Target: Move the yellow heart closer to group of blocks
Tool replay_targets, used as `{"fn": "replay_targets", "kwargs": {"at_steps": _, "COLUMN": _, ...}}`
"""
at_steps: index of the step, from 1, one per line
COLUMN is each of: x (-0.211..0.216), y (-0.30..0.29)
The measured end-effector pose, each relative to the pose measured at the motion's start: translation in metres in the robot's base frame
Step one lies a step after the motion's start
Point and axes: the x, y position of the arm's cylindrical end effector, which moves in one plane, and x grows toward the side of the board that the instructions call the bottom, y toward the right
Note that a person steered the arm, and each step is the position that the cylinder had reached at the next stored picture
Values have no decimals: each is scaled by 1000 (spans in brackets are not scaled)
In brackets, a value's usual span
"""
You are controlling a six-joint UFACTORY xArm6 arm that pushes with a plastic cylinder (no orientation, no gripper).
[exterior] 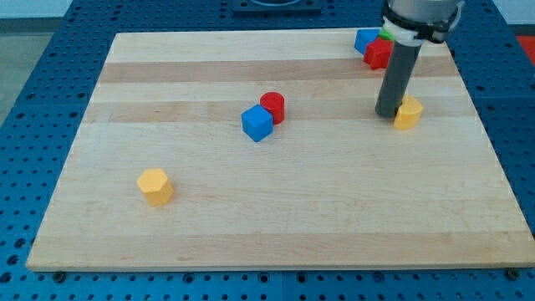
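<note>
A yellow heart block (pixel 409 112) lies at the view's right, on the wooden board (pixel 276 209). My tip (pixel 388 114) rests on the board just left of it, touching or nearly touching its left side. Above them, near the view's top right, a group of blocks sits together: a blue block (pixel 365 39), a red block (pixel 378 54) and a green block (pixel 386 36) mostly hidden behind the rod. The yellow heart is a short way below this group.
A blue cube (pixel 257 123) and a red cylinder (pixel 272 107) touch each other near the board's middle. A yellow hexagonal block (pixel 155 185) lies at the lower left. The board sits on a blue perforated table (pixel 42 100).
</note>
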Motion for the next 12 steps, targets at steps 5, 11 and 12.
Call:
{"fn": "replay_targets", "kwargs": {"at_steps": 5, "x": -7, "y": 24}}
{"fn": "replay_targets", "kwargs": {"at_steps": 11, "x": -58, "y": 47}}
{"fn": "replay_targets", "kwargs": {"at_steps": 12, "x": -87, "y": 47}}
